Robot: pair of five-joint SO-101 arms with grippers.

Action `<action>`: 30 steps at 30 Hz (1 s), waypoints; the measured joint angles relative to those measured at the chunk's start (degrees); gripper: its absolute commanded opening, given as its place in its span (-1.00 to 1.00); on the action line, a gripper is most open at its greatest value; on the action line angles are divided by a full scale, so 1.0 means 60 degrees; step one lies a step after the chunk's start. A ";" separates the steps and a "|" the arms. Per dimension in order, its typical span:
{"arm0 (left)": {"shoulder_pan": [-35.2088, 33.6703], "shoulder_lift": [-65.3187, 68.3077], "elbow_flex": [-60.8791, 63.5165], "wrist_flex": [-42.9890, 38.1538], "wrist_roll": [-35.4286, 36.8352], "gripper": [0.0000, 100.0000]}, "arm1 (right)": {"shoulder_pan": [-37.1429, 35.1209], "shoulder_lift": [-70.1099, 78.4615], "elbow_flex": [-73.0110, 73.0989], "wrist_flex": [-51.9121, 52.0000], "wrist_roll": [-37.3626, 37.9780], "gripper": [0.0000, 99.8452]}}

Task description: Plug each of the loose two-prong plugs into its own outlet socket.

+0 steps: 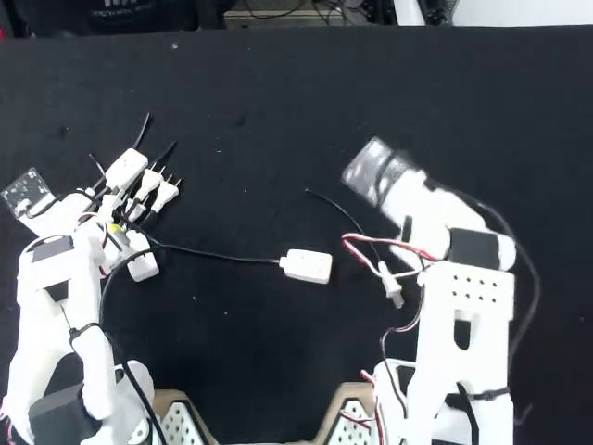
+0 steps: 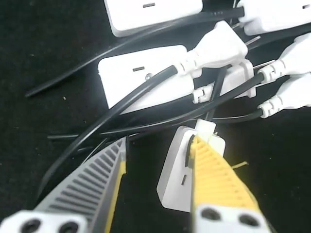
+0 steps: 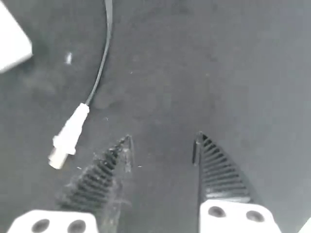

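**Sitting open on both sides: left in the plug pile, right over bare cloth**

Left side first. The left gripper (image 2: 158, 145) is down in the tangle at the left edge of the black table (image 1: 278, 102), jaws released. A small socket (image 2: 176, 177) lies in the gap, pressed against the yellow finger (image 2: 216, 179). There is dark space between it and the grey finger (image 2: 95, 187), so it is not clamped.

Just past the fingertips is a wide socket (image 2: 141, 80), slot facing up. A corded plug (image 2: 218, 47) lies across one end of it, its cord running over the socket face. Two more plugs (image 2: 294, 77) sit side by side next to that one. Black cords (image 2: 121, 107) criss-cross the whole heap. From the high view the pile reads as one tight cluster, with two plugs showing bare prongs that point away from the arm.

Mid-table, a lone socket (image 1: 307, 266) lies flat, well apart from the pile. Its lead (image 1: 213, 255) trails back toward the left arm.

Right of that, a loose plug (image 3: 68, 138) lies on the cloth on a thin black cord, near the right gripper.

The right gripper (image 3: 163, 145) has its jaws partly open and holds nothing, with bare table between the fingers. The loose plug is below the fingers and off to their left, not touching them.
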State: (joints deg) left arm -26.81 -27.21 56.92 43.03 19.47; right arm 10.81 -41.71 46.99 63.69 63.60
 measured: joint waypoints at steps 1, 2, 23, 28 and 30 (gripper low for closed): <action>0.0000 0.0000 0.0000 0.0000 0.0000 -0.57 | 0.0044 0.0000 0.0484 -0.0396 0.0777 -0.61; 0.0000 0.0000 0.0000 0.0000 0.0000 -0.57 | 0.0059 0.0000 0.1040 -0.0835 0.1495 -0.61; 0.0000 0.0000 0.0000 0.0000 0.0000 -0.57 | -0.1260 -0.0264 0.5582 -0.5363 0.3590 -0.61; 0.0000 0.0000 0.0000 0.0000 0.0000 -0.57 | -0.1963 -0.0264 0.5275 -0.4352 0.2842 -0.62; 0.0000 0.0000 0.0000 0.0000 0.0000 -0.57 | -0.2095 -0.0264 0.4733 -0.3516 0.2432 -0.62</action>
State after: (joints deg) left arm -26.81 -27.21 56.92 43.03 19.47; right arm -1.76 -43.30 75.38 42.59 78.20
